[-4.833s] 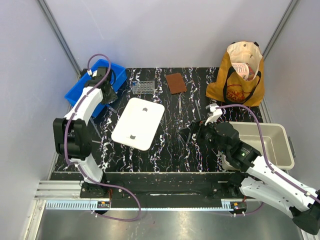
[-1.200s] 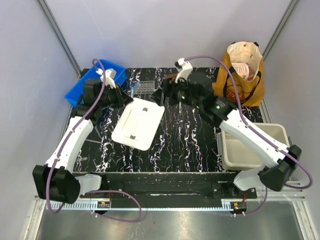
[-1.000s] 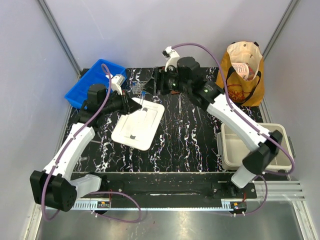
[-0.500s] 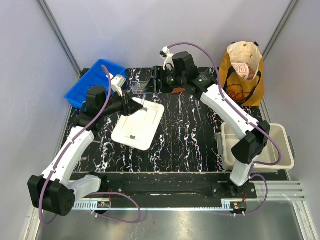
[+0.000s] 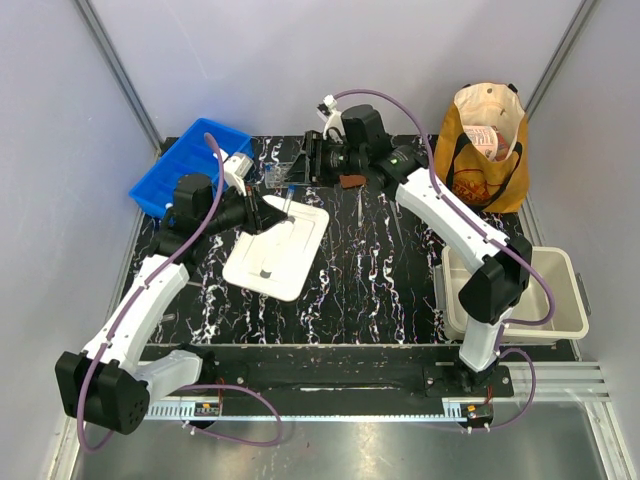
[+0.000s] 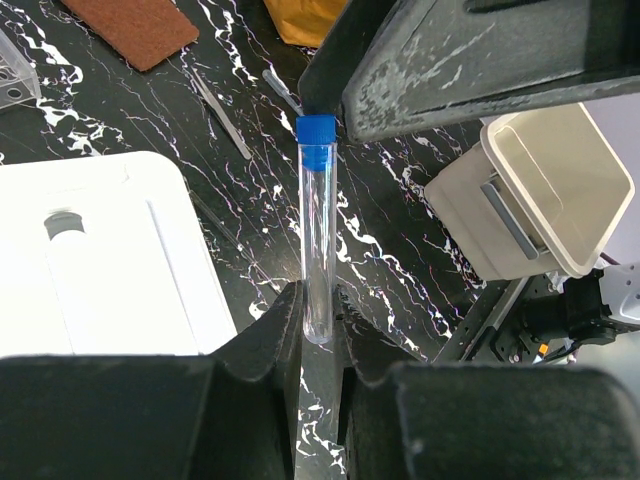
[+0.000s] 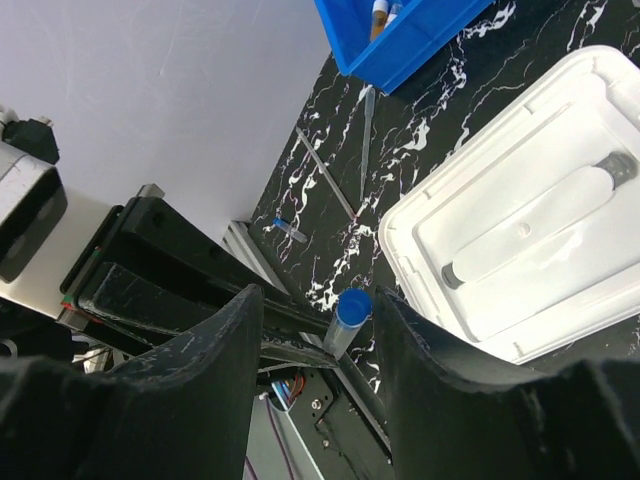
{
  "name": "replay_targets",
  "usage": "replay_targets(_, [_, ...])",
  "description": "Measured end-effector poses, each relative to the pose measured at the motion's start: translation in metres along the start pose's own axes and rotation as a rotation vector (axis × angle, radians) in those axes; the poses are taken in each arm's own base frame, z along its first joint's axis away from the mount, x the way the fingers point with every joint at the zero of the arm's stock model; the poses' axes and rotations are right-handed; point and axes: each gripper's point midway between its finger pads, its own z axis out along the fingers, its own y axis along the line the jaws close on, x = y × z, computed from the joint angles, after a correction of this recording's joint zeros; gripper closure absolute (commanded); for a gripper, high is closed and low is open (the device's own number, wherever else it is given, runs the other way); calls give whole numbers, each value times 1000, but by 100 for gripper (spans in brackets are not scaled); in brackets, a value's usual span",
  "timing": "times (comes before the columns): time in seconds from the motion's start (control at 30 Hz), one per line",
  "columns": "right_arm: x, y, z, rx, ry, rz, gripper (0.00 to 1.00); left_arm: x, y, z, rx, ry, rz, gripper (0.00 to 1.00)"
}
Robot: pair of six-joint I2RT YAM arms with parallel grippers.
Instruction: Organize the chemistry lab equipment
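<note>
**Right Gripper Reaches Tube Cap**

The left gripper [image 6: 318, 330] stays clenched on the lower end of the blue-capped tube [image 6: 318, 230], above the white tray's [image 5: 300, 240] far edge. The right gripper [image 7: 318, 305] has swung in from the near right; its fingers straddle the cap, unclamped. Hand-over likely follows.

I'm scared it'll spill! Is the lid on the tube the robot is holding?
On. A blue cap sits on the end of the clear tube pinched in the left gripper.
</note>
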Motion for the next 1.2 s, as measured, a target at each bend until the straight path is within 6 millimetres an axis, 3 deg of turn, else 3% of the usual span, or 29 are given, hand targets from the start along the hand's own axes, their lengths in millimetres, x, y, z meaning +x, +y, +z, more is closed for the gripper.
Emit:
replay_targets(0.17, [4, -4, 2, 8, 8, 26, 48, 0, 0, 0, -1, 0, 0, 100])
replay_targets(0.47, [7, -8, 5, 7, 11, 44, 74, -1, 1, 0, -4, -3, 1, 100])
replay_targets(0.67, [8, -10, 8, 6, 8, 54, 69, -1, 2, 0, -9, -4, 1, 100])
replay_targets(0.9, [7, -10, 8, -4, 5, 56, 87, -1, 1, 0, -9, -4, 1, 100])
replay_targets(1.07, [6, -10, 9, -8, -1, 49, 88, -1, 4, 0, -23, -8, 0, 68])
replay_targets(1.13, [5, -11, 10, -9, -5, 26, 88, -1, 6, 0, -31, -9, 4, 40])
replay_targets(1.2, [1, -13, 10, -4, -23, -17, 88, 1, 9, 0, -48, -2, 0, 23])
